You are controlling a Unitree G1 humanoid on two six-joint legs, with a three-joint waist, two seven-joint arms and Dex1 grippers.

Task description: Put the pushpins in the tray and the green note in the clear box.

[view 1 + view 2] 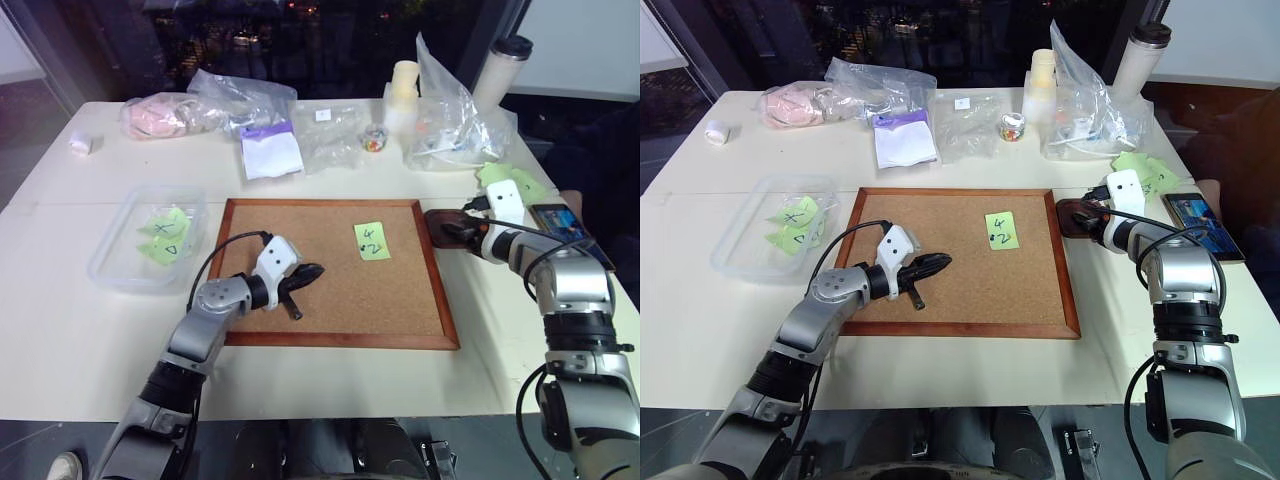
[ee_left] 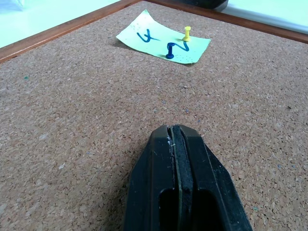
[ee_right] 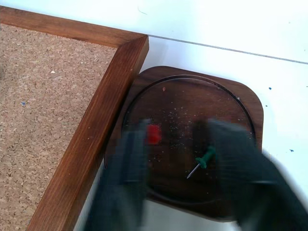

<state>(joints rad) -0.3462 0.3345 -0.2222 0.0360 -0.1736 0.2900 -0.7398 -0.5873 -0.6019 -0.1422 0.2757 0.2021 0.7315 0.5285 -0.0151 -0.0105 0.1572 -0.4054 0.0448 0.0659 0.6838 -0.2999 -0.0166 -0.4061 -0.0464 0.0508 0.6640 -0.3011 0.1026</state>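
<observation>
Right now the right gripper [image 3: 185,168], jaws apart, is hovering over the tray [image 3: 240,96] at right of frame, dropping a red pushpin [image 3: 153,133] that risks bouncing out. Left gripper [image 1: 300,277] is resting closed; the green note [image 1: 371,241] is sitting mid-frame, pinned to the cork board [image 1: 330,290].

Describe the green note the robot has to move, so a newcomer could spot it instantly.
Find the large wood-framed cork board in the middle of the white table. The small square light-green paper note lies on its cork, right of centre, held by a yellow pushpin and a blue pushpin. It alone reads "4" above "2".
</observation>
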